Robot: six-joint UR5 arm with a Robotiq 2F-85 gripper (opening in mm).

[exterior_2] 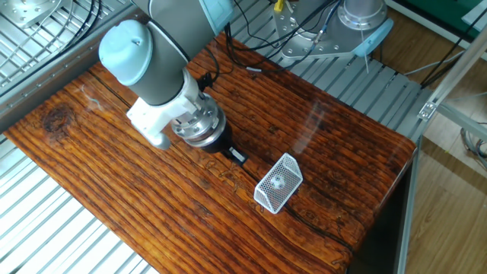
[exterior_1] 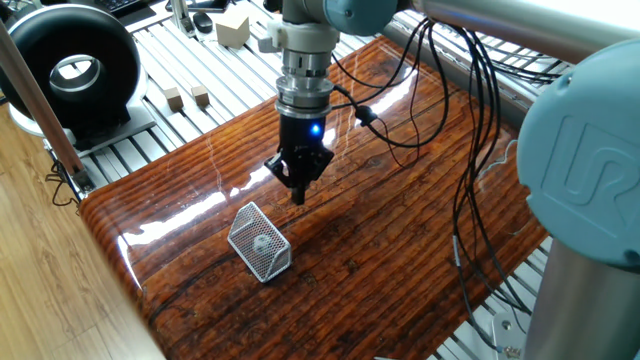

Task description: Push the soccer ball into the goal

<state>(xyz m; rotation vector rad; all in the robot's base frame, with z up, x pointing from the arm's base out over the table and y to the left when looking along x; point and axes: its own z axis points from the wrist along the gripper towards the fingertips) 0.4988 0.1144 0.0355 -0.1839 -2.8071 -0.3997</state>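
Observation:
The soccer ball (exterior_1: 261, 242) is a tiny pale ball that sits inside the goal (exterior_1: 252, 228), seen through its mesh. It also shows in the other fixed view (exterior_2: 278, 182), inside the silver mesh goal (exterior_2: 288, 164). My gripper (exterior_1: 298, 195) hangs just above the wooden table (exterior_1: 400, 230), a short way behind the goal's open side, apart from it. Its fingers are shut with nothing between them. In the other fixed view the gripper (exterior_2: 240, 159) points at the goal from the left.
A big black ring-shaped device (exterior_1: 70, 68) stands at the back left on the slatted metal bench. Small wooden cubes (exterior_1: 186, 97) and a larger block (exterior_1: 232, 28) lie near it. Black cables (exterior_1: 470, 150) hang over the right side of the table.

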